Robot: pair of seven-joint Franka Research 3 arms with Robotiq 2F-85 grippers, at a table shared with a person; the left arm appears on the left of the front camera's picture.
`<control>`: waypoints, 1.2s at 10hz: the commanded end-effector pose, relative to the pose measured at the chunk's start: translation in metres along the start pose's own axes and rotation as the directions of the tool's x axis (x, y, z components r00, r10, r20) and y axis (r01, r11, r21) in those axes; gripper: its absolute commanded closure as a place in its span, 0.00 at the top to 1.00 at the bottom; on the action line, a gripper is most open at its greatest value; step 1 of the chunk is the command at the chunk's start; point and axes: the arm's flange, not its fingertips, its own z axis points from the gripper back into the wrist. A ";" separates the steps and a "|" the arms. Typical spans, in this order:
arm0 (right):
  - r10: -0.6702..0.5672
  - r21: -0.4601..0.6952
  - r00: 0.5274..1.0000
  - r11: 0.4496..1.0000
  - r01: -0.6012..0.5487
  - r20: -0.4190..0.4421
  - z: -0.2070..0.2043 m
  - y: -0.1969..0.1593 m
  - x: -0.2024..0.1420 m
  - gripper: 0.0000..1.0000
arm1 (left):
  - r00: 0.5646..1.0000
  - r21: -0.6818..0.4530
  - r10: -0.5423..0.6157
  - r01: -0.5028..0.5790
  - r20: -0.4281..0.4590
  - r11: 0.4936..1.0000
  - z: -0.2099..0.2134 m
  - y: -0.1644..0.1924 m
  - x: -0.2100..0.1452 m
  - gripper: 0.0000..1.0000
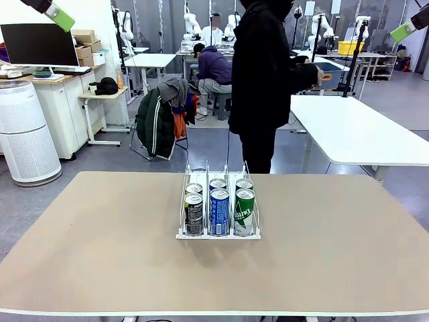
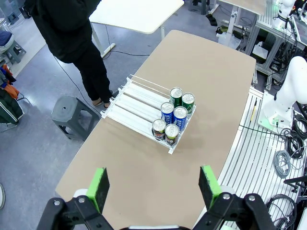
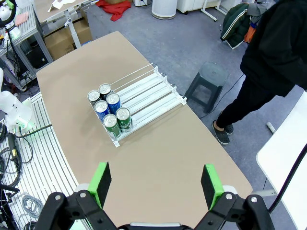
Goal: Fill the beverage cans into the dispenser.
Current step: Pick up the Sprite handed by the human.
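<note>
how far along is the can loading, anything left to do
Done: six cans stand in the dispenser, two per lane, at the robot-side end. In hand: nothing; left gripper and right gripper hang open above the table. Left: the dispenser has room behind them.

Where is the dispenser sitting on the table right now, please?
In the front view, the dispenser sits at the middle of the table, with six beverage cans bunched at its robot-side end and the person standing past the table's far edge.
</note>
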 end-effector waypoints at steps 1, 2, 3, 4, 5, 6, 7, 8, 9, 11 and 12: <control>-0.002 0.001 1.000 1.000 0.002 -0.001 -0.001 0.002 -0.001 1.00 | 1.000 0.007 0.000 0.000 -0.004 1.000 -0.001 0.000 -0.001 1.00; -0.002 0.001 1.000 1.000 0.002 -0.001 -0.001 0.002 -0.001 1.00 | 1.000 0.007 0.000 0.000 -0.004 1.000 -0.001 0.000 -0.001 1.00; -0.002 0.001 1.000 1.000 0.002 -0.001 -0.001 0.002 -0.001 1.00 | 1.000 0.007 0.000 0.000 -0.004 1.000 -0.001 0.000 -0.001 1.00; -0.002 0.001 1.000 1.000 0.002 -0.001 -0.001 0.002 -0.001 1.00 | 1.000 0.007 0.000 0.000 -0.004 1.000 -0.001 0.000 -0.001 1.00; -0.002 0.001 1.000 1.000 0.002 -0.001 -0.001 0.002 -0.001 1.00 | 1.000 0.007 0.000 0.000 -0.004 1.000 -0.001 0.000 -0.001 1.00; -0.002 0.001 1.000 1.000 0.002 -0.001 -0.001 0.002 -0.001 1.00 | 1.000 0.007 0.000 0.000 -0.004 1.000 -0.001 0.000 -0.001 1.00; -0.002 0.001 1.000 1.000 0.002 -0.001 -0.001 0.002 -0.001 1.00 | 1.000 0.007 0.000 0.000 -0.004 1.000 -0.001 0.000 -0.001 1.00; -0.002 0.001 1.000 1.000 0.002 -0.001 -0.001 0.002 -0.001 1.00 | 1.000 0.007 0.000 0.000 -0.004 1.000 -0.001 0.000 -0.001 1.00; -0.002 0.001 1.000 1.000 0.002 -0.001 -0.001 0.002 -0.001 1.00 | 1.000 0.007 0.000 0.000 -0.004 1.000 -0.001 0.000 -0.001 1.00; -0.002 0.001 1.000 1.000 0.002 -0.001 -0.001 0.002 -0.001 1.00 | 1.000 0.007 0.000 0.000 -0.004 1.000 -0.001 0.000 -0.001 1.00; -0.002 0.001 1.000 1.000 0.002 -0.001 -0.001 0.002 -0.001 1.00 | 1.000 0.007 0.000 0.000 -0.004 1.000 -0.001 0.000 -0.001 1.00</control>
